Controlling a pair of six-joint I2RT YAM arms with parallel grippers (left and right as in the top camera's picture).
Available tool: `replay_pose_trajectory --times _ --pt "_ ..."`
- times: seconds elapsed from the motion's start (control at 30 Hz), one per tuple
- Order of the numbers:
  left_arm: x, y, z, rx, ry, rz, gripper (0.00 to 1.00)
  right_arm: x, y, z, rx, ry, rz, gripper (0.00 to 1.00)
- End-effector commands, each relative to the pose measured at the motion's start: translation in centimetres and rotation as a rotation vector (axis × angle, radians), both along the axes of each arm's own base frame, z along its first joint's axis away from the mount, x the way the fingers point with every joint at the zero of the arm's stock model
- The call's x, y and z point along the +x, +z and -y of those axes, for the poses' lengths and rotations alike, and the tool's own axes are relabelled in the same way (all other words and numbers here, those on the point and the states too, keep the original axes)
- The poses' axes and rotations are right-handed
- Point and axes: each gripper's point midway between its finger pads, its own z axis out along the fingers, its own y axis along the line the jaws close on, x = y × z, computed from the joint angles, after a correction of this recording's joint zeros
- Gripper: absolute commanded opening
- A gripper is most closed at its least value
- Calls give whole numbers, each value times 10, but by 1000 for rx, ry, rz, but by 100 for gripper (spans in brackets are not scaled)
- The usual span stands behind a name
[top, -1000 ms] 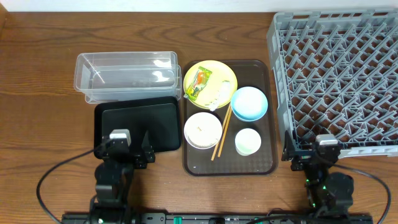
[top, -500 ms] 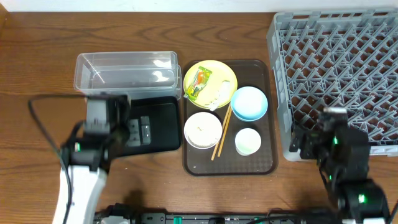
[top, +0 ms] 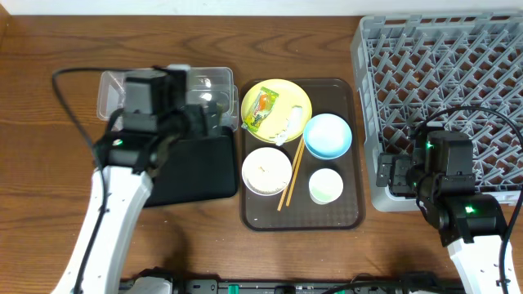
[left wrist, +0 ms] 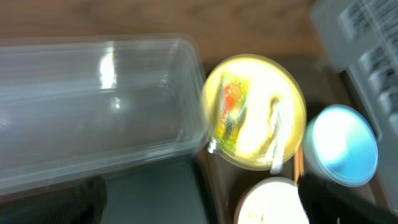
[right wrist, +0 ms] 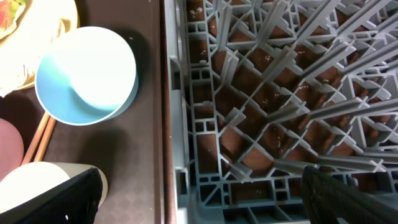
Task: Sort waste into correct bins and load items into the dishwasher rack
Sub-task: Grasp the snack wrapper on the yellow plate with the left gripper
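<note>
On the brown serving tray [top: 351, 214] sit a yellow plate [top: 276, 96] with a green-orange wrapper [top: 262, 109] and white food scraps [top: 288, 124], a light-blue bowl [top: 327, 135], a white bowl [top: 266, 170], a white cup [top: 325, 186] and chopsticks [top: 291, 175]. My left gripper [top: 200, 114] is open and empty, above the clear tub [top: 109, 94] and black tray [top: 196, 175]. In the left wrist view [left wrist: 211, 211] it looks onto the tub [left wrist: 93, 93], plate [left wrist: 255, 124] and wrapper [left wrist: 230, 112]. My right gripper [top: 399, 175] is open and empty over the grey rack's [top: 441, 73] front-left corner.
The right wrist view shows my right gripper [right wrist: 205, 205] above the rack wall [right wrist: 261, 93], with the blue bowl [right wrist: 84, 74], white cup [right wrist: 37, 186] and brown tray [right wrist: 143, 155] to the left. Cables trail from both arms. The left wrist view is blurred.
The left arm rose from the table's front edge. The left swung back over the black tray and tub toward the plate. The right moved back to the rack's front-left corner.
</note>
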Motion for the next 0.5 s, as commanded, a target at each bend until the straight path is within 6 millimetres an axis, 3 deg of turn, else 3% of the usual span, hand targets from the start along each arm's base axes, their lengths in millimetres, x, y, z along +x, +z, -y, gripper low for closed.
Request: replay_pose_trajectory --times 0.0,0.23,0.47 --pt "16 -12 34 56 -99 29 100 4 11 -1 -9 8 28 99" --pt "30 -65 118 130 -333 59 100 3 10 -1 -10 8 24 99" --pt "37 -121 160 147 -403 37 93 2 10 -1 -10 8 21 99"
